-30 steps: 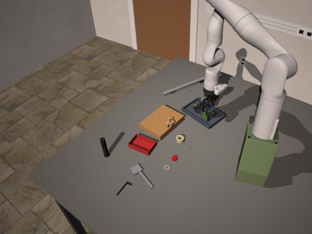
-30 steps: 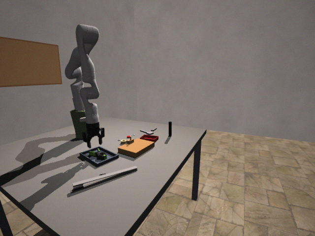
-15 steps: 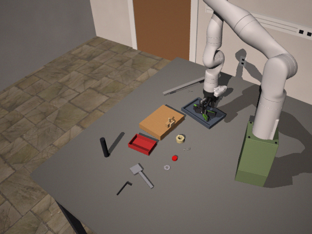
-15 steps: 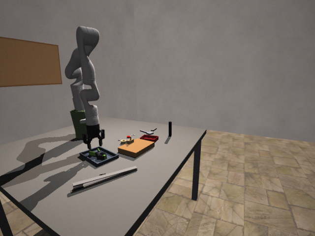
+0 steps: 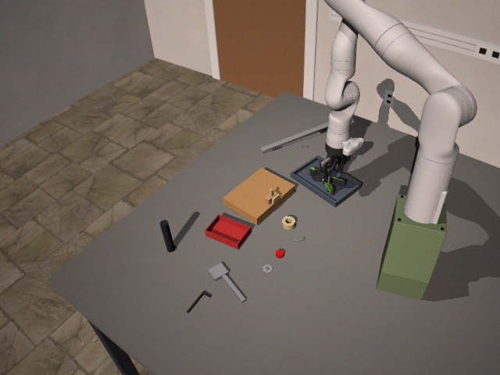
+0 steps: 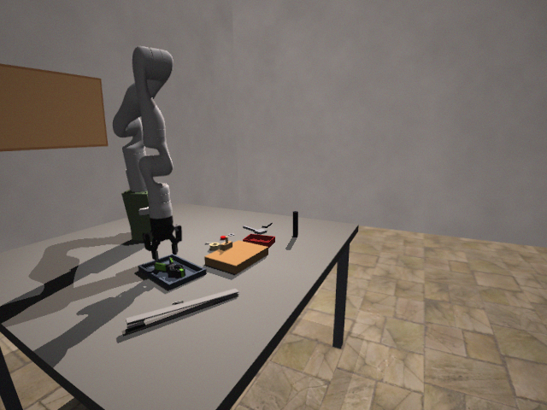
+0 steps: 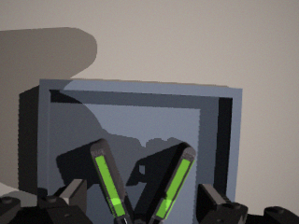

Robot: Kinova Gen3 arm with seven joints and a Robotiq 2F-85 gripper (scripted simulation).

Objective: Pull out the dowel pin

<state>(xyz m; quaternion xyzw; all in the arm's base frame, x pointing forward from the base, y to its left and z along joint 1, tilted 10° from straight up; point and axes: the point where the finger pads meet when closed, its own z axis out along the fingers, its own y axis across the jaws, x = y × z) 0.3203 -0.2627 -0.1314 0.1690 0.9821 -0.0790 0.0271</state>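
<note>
From where I stand, the gripper (image 5: 331,173) (image 6: 165,254) (image 7: 141,198) points down over the blue tray (image 5: 312,189) (image 6: 187,279) (image 7: 140,85), its fingers fairly wide apart and holding nothing. Between and below them, in the wrist view, lies the spring clamp (image 5: 330,187) (image 6: 176,269) (image 7: 175,187), its two green-lined arms fanning out toward eleven and one o'clock. It rests inside the tray, away from the block.

In the top view, the tray sits at about two o'clock from the bench board (image 5: 250,194) (image 6: 238,254). The small wooden block (image 5: 268,199) (image 6: 226,245) is near the board's four o'clock side, with the dowel pin (image 5: 270,191) (image 6: 226,239) standing up out of it. Another pale wooden piece (image 5: 276,198) is close by; I can't make out whether anything loose sits between the two. No clamp grips the block.

Seen from above, a red tray (image 5: 237,243) (image 6: 259,242) lies at seven o'clock from the board, and a black cylinder (image 5: 167,236) (image 6: 295,224) stands upright at eight. A roll of tape (image 5: 284,225) (image 6: 214,247) is near the board, toward five o'clock, all on the grey counter (image 5: 323,302) (image 6: 176,361).
</note>
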